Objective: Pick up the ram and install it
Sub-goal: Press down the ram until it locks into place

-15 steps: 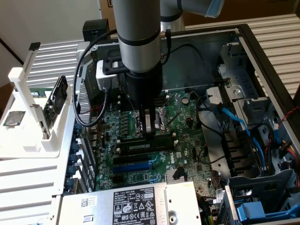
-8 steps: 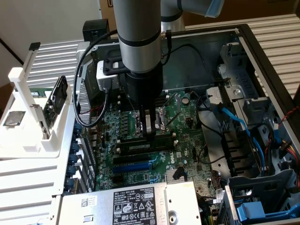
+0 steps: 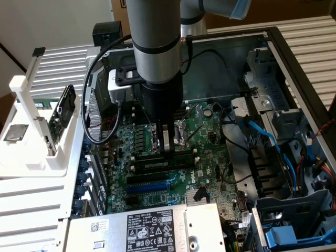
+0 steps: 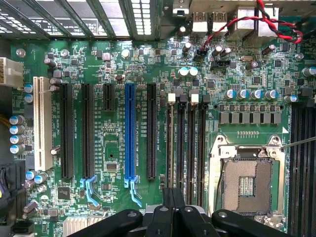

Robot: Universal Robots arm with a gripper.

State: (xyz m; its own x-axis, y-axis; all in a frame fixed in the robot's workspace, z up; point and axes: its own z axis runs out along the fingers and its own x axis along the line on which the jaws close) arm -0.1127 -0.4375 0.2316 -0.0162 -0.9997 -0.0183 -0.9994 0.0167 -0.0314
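Ram (image 3: 163,164) sits right under the fingers (image 3: 166,152), lying along a memory slot on the motherboard (image 3: 210,157). Fingers are squeezed shut, tips on its top edge. I think pushing straight down and even will seat it well. The power supply's label (image 3: 147,231) is too small to read.

Illumination is even and moderately bright. The motherboard (image 4: 113,143) appears sharp in the wrist view. In the exterior view, the white rack (image 3: 31,131) looks slightly overexposed.
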